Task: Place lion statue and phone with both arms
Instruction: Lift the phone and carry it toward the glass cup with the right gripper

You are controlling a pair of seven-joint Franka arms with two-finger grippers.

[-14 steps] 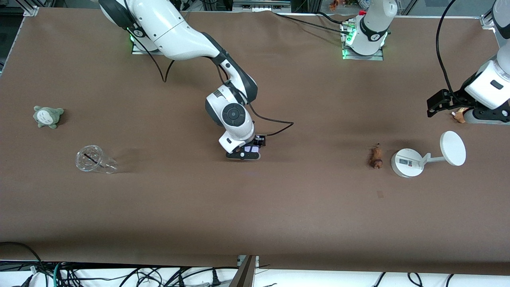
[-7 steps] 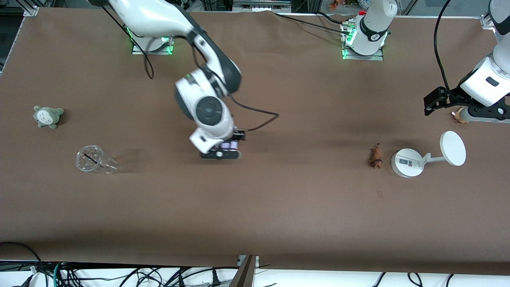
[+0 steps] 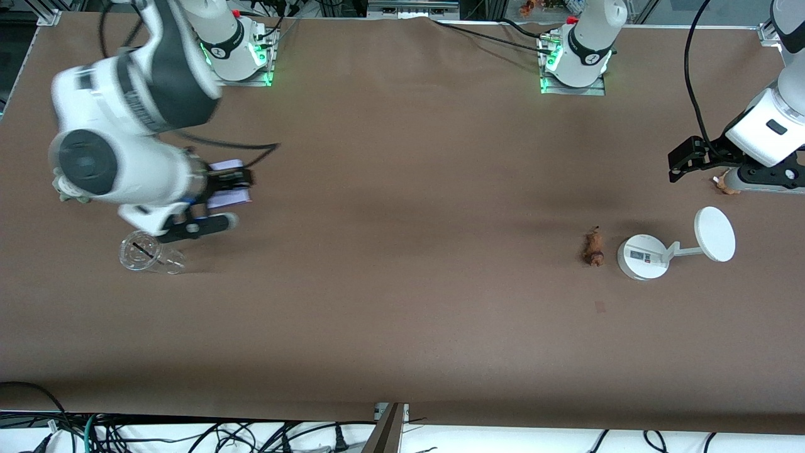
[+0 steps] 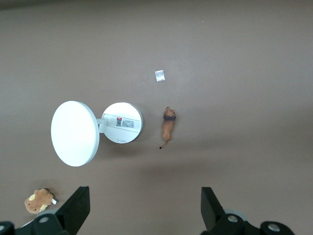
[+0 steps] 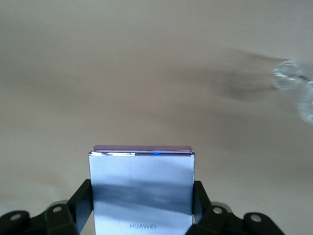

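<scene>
The phone (image 3: 227, 184), a pale lavender slab, is held in my right gripper (image 3: 226, 189) in the air over the right arm's end of the table, near the clear cup. In the right wrist view the phone (image 5: 142, 188) sits squarely between the fingers of that gripper (image 5: 142, 208). The lion statue (image 3: 592, 247), a tiny reddish-brown figurine, lies on the table beside the white stand; it also shows in the left wrist view (image 4: 168, 126). My left gripper (image 3: 685, 160) hangs open and empty above the left arm's end of the table, and in its own view (image 4: 145, 203) nothing is between the fingers.
A white round-based stand (image 3: 641, 257) with a disc (image 3: 715, 234) stands next to the lion statue. A small brown plush (image 3: 724, 184) lies under the left arm. A clear cup (image 3: 148, 253) stands upright. A grey-green plush (image 3: 63, 190) is mostly hidden by the right arm.
My right arm has swung the phone from the table's middle toward the right arm's end, now near the cup. The left gripper has barely moved.
</scene>
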